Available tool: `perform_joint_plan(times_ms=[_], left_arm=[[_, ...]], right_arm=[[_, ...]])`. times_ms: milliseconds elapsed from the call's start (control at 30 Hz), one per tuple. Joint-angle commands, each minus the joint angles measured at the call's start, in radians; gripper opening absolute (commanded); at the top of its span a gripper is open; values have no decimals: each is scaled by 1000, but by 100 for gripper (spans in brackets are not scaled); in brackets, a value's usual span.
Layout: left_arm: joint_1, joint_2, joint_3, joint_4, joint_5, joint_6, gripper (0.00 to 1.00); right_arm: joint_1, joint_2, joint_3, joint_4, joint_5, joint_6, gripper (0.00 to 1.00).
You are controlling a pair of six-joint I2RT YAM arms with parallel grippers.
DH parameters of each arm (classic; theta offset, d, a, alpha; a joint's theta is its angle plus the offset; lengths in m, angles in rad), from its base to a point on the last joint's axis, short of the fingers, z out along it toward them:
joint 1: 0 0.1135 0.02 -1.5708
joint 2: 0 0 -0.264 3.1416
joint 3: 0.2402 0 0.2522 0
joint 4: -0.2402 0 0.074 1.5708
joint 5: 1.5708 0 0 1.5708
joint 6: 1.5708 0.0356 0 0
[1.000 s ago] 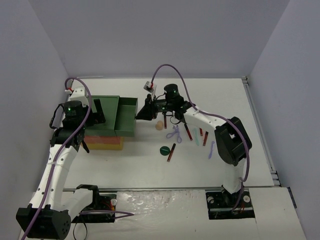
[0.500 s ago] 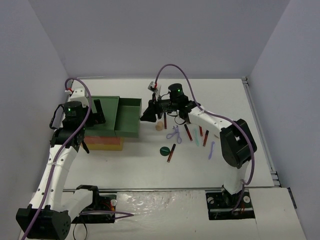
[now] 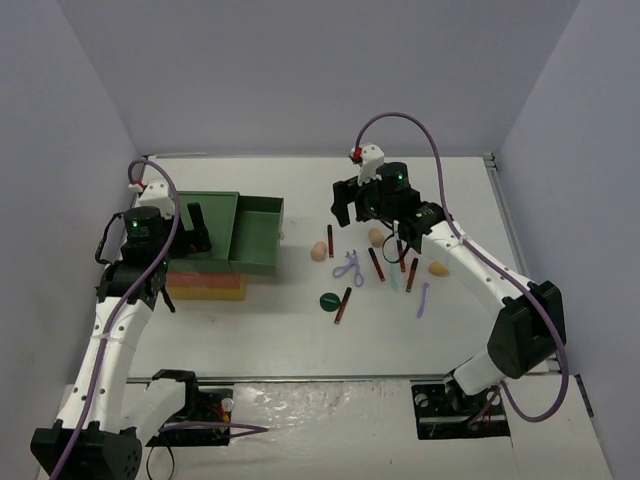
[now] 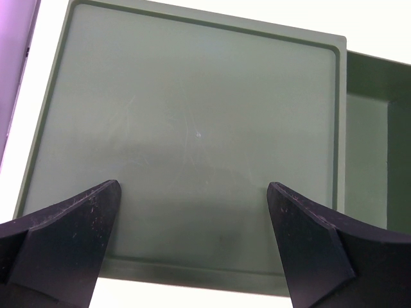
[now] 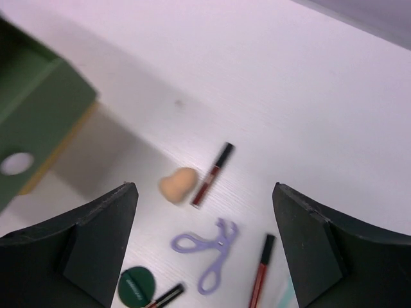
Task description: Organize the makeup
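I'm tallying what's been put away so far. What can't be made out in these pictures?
- Open drawer, contents: too small and slanted in the top view; cut by the right edge in the left wrist view; blurred and cut by the left edge in the right wrist view.
- Mint stick: only a tip, cut by the bottom edge, right wrist view.
- Green disc, lettering: blurred, right wrist view.
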Motion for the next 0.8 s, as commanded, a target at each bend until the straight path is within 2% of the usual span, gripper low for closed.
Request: perform_joint_plan(times_ms=[0,100,467,633,767], left_arm=[[4,-45,14,7,25,6,97],[4,-81,8,11,25,22,97],[-59,-206,36,-35,-13,63,97],[-80,-246,82,-89,-12,62,97],[-82,-279,104,-99,-14,57,97]], right_arm=[[-11,11,-38,-104,406,21,83],[-40,90,-57,-114,430,52,80],[-117,295,-5,-70,368,65,67],[-140,349,11,-38,321,59,55],[-146,365,17,-30,302,55,36]])
